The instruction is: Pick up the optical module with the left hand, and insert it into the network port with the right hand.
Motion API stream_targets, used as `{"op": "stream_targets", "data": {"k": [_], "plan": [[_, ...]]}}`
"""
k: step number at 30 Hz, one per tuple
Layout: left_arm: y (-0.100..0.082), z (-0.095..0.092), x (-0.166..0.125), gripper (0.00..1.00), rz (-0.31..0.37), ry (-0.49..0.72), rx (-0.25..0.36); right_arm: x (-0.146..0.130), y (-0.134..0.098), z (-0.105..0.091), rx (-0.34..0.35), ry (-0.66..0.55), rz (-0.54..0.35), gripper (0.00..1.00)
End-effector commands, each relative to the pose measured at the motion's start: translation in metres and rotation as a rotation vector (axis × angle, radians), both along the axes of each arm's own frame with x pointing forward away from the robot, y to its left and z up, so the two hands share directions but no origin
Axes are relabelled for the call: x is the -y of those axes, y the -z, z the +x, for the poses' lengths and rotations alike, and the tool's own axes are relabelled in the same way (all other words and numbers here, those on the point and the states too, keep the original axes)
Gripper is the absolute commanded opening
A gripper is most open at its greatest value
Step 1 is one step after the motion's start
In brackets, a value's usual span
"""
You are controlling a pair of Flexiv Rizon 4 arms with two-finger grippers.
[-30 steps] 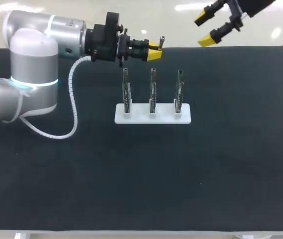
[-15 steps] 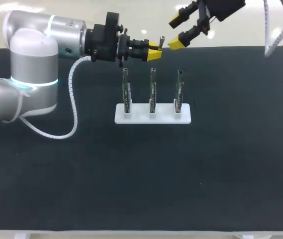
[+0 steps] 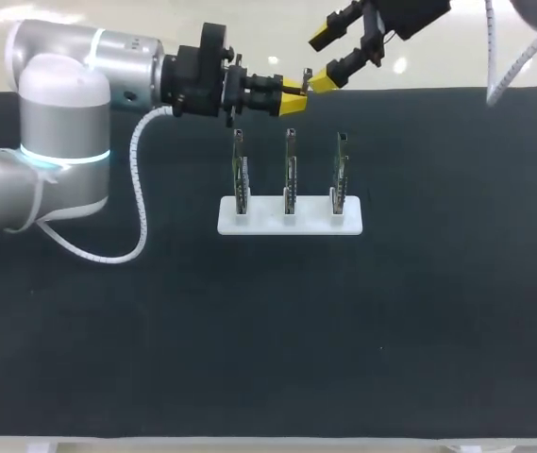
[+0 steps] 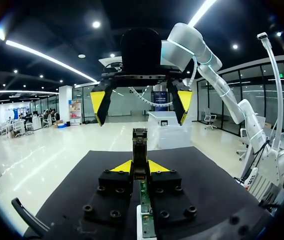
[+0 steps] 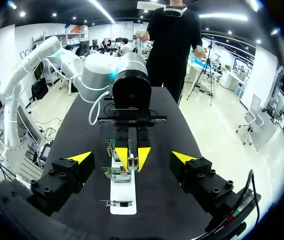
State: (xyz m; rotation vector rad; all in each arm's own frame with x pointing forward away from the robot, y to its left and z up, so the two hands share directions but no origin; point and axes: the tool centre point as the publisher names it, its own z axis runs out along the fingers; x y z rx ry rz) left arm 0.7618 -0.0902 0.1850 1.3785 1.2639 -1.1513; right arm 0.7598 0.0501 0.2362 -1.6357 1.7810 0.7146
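Observation:
My left gripper [image 3: 293,97] is held level above the table's far side, shut on the optical module [image 3: 305,75], a small dark metal piece that sticks out past its yellow tips. The left wrist view shows the module [image 4: 140,148] upright between the left gripper's [image 4: 140,166] fingers. My right gripper [image 3: 322,61] faces it with its jaws wide open, one yellow fingertip [image 3: 323,83] close to the module's end. In the right wrist view the right gripper [image 5: 132,159] straddles the left gripper [image 5: 132,156] and the module [image 5: 133,162], touching neither.
A white base [image 3: 290,216] stands mid-table below both grippers. It holds three upright circuit boards with ports, one at the left [image 3: 240,170], one in the middle [image 3: 290,170] and one at the right [image 3: 341,170]. Black cloth [image 3: 277,340] covers the table.
My right gripper has come in from the far right, moving left until it faces the module. The left arm and module have stayed still.

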Motion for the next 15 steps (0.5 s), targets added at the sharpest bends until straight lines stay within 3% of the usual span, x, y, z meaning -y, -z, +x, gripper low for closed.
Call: {"op": "stream_targets", "data": {"k": [1, 12, 15], "plan": [[0.0002, -0.0001, 0.0005, 0.0, 0.0, -0.003, 0.001, -0.0057, 0.0049, 0.0059, 0.002, -0.003, 0.004, 0.99], [0.0002, -0.0001, 0.0005, 0.0, 0.0, -0.003, 0.001, -0.0098, 0.0077, 0.0063, 0.012, 0.003, 0.004, 0.82], [0.0002, -0.0001, 0.0005, 0.0, 0.0, -0.003, 0.001, -0.0104, 0.0085, 0.0042, 0.012, 0.004, 0.003, 0.69]]}}
